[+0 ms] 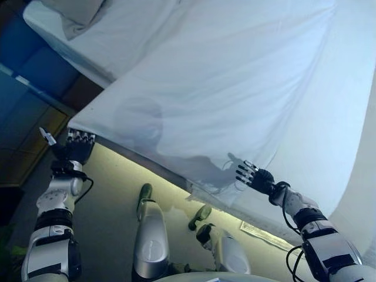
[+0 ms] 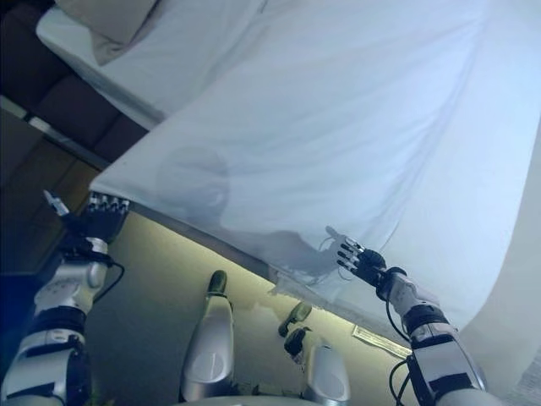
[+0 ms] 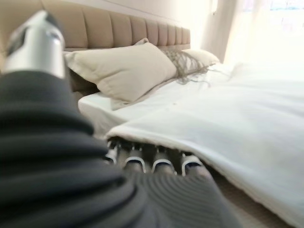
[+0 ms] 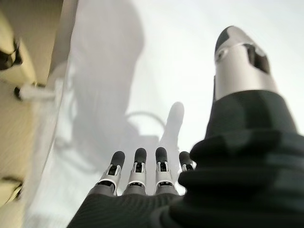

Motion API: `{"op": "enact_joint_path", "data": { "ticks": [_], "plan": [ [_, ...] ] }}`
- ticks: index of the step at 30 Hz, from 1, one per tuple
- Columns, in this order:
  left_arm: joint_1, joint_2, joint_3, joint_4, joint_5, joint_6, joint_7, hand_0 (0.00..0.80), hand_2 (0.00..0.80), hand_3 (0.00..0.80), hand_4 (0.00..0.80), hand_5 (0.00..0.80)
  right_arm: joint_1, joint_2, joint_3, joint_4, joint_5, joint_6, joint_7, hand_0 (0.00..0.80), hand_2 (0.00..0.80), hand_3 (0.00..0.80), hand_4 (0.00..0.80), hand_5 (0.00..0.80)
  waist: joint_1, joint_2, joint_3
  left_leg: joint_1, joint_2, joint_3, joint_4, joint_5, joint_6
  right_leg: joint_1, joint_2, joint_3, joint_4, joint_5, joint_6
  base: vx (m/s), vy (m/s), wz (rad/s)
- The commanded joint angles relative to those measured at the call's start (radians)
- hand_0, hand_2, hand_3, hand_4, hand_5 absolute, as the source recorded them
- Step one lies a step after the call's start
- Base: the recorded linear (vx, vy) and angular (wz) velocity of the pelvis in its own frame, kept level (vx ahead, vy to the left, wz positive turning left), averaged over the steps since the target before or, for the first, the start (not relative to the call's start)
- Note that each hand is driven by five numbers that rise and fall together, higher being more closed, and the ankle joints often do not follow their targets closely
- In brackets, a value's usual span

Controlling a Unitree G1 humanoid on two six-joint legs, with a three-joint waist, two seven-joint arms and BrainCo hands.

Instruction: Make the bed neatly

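Observation:
A white duvet [image 1: 235,76] lies spread over most of the bed, with a few soft creases. Its near left corner hangs at the bed's side edge. My left hand [image 1: 73,150] is at that corner. In the left wrist view its straight fingers [image 3: 142,164] reach just under the duvet's edge [image 3: 156,137], and the thumb stands apart from the cloth. My right hand [image 1: 258,176] is open with fingers spread, close over the duvet near the bed's near edge. In the right wrist view its fingers [image 4: 137,175] are straight and cast a shadow on the cloth [image 4: 156,57].
Beige pillows [image 3: 128,66] lean on a padded headboard [image 3: 118,28] at the bed's head. They also show in the left eye view [image 1: 73,12], beside a strip of bare white sheet [image 1: 117,35]. Pale floor [image 1: 111,194] runs along the bed. Dark furniture [image 1: 29,117] stands at the left.

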Motion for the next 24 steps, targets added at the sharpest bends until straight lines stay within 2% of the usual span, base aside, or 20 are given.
{"op": "enact_joint_path", "data": {
  "ticks": [1, 6, 8, 11, 17, 24],
  "plan": [
    [0.053, 0.379, 0.399, 0.074, -0.21, -0.384, -0.039, 0.0, 0.0, 0.0, 0.0, 0.0, 0.067, -0.052, -0.046, 0.02, 0.028, -0.024, 0.032, 0.0, 0.0, 0.0, 0.0, 0.0, 0.131, -0.05, -0.027, -0.058, -0.055, 0.008, 0.055, -0.036, 0.036, 0.03, -0.193, 0.082, 0.034, 0.042, 0.116, -0.031, 0.015, -0.06],
    [0.053, 0.464, 0.438, 0.192, -0.21, -0.343, -0.055, 0.0, 0.0, 0.0, 0.0, 0.0, 0.058, -0.073, -0.047, 0.046, 0.015, -0.038, 0.072, 0.0, 0.0, 0.0, 0.0, 0.0, 0.128, -0.05, -0.025, -0.071, -0.048, 0.01, 0.055, -0.037, 0.036, 0.015, -0.189, 0.086, 0.034, 0.037, 0.118, -0.047, 0.011, -0.05],
    [0.058, 0.469, 0.442, 0.216, -0.21, -0.316, -0.063, 0.0, 0.0, 0.0, 0.0, 0.0, 0.049, -0.076, -0.048, 0.048, 0.004, -0.037, 0.072, 0.0, 0.0, 0.0, 0.0, 0.0, 0.124, -0.048, -0.028, -0.069, -0.046, 0.004, 0.052, -0.053, 0.031, 0.014, -0.182, 0.101, 0.037, 0.02, 0.126, 0.033, 0.011, -0.1],
    [0.068, 0.456, 0.432, 0.244, -0.21, -0.262, -0.086, 0.0, 0.0, 0.0, 0.0, 0.0, 0.031, -0.095, -0.049, 0.053, -0.008, -0.016, 0.072, 0.0, 0.0, 0.0, 0.0, 0.0, 0.126, -0.042, -0.018, -0.092, -0.049, 0.009, 0.057, -0.034, 0.034, -0.011, -0.186, 0.093, 0.05, 0.02, 0.115, -0.079, 0.054, -0.09],
    [0.059, 0.381, 0.393, 0.226, -0.21, -0.207, -0.093, 0.0, 0.0, 0.0, 0.0, 0.0, 0.02, -0.089, -0.043, 0.059, -0.028, -0.037, 0.085, 0.0, 0.0, 0.0, 0.0, 0.0, 0.13, -0.052, -0.003, -0.128, -0.05, -0.004, 0.071, -0.05, 0.034, -0.064, -0.187, 0.1, 0.111, -0.016, 0.121, 0.002, -0.004, -0.03],
    [0.065, 0.261, 0.322, 0.233, -0.21, -0.145, -0.129, 0.0, 0.0, 0.0, 0.0, 0.0, -0.019, -0.105, -0.046, 0.065, -0.048, -0.032, 0.086, 0.0, 0.0, 0.0, 0.0, 0.0, 0.128, -0.066, 0.027, -0.196, -0.064, -0.008, 0.109, -0.05, 0.05, -0.169, -0.193, 0.107, 0.217, -0.048, 0.116, -0.061, 0.035, 0.02]
  ]
}}
